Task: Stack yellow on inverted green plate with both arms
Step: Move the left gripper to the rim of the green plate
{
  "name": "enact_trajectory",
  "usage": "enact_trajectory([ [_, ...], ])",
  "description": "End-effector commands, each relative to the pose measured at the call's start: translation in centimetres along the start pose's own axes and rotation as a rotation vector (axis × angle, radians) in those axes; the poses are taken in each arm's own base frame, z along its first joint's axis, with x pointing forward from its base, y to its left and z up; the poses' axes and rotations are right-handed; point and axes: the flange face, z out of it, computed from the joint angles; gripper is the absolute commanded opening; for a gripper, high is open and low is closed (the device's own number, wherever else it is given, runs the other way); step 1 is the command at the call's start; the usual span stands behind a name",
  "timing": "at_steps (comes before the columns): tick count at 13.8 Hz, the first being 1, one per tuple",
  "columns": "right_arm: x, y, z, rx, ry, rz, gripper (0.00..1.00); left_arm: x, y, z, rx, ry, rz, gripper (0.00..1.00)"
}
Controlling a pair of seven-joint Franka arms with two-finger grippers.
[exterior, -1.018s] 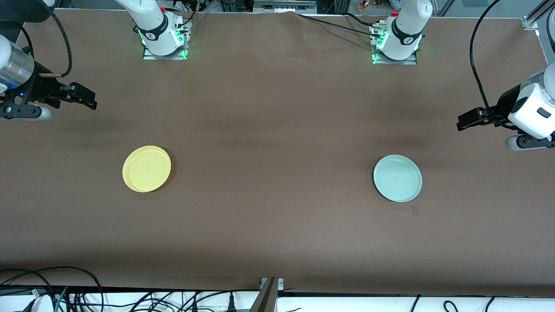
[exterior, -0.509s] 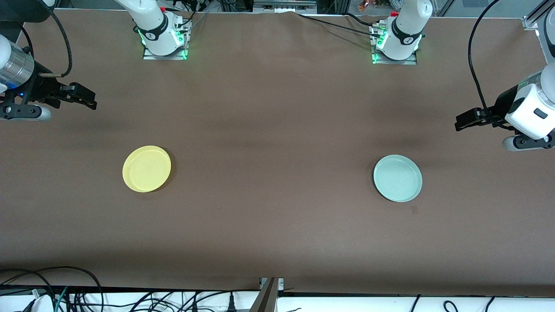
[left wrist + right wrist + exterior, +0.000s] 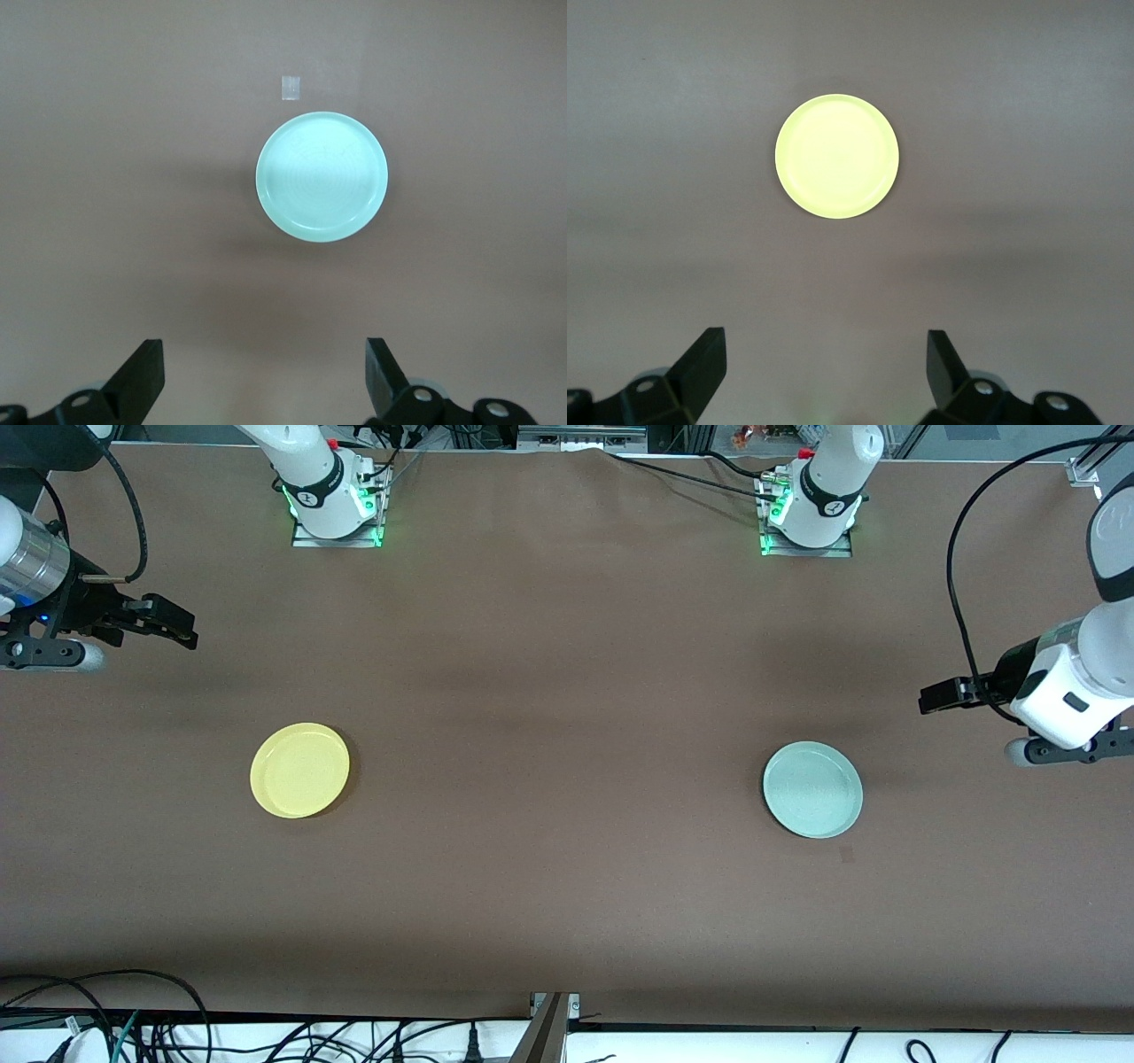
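Only the left claw [image 3: 930, 695] has crept closer, wide open, to the green plate [image 3: 812, 789] lying rim-up on the tabletop [image 3: 567, 691], so it should catch the rim squarely to flip it, while the right claw [image 3: 182, 627] waits open, well apart from the yellow plate [image 3: 299, 770].

Left gripper [image 3: 264, 376] up over bare brown table [image 3: 106, 177], fingers [image 3: 142, 376] spread wide with nothing between them; green plate [image 3: 322, 175] lies rim-up on table, concentric rings visible, small pale tape square [image 3: 291, 87] just beside it.
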Motion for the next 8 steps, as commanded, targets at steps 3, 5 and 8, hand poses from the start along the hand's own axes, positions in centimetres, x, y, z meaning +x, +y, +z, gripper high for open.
enact_trajectory([
  [3,0.2,0.0,-0.4,0.008,-0.003,0.007,1.00,2.2,-2.8,2.5,-0.045,0.038,0.073,1.00],
  [5,0.2,0.0,-0.4,0.008,-0.002,0.007,1.00,2.8,-3.7,5.3,-0.082,0.032,0.054,1.00],
  [8,0.2,0.0,-0.4,0.008,-0.002,0.007,1.00,3.3,-5.6,10.0,-0.126,0.037,0.065,1.00],
])
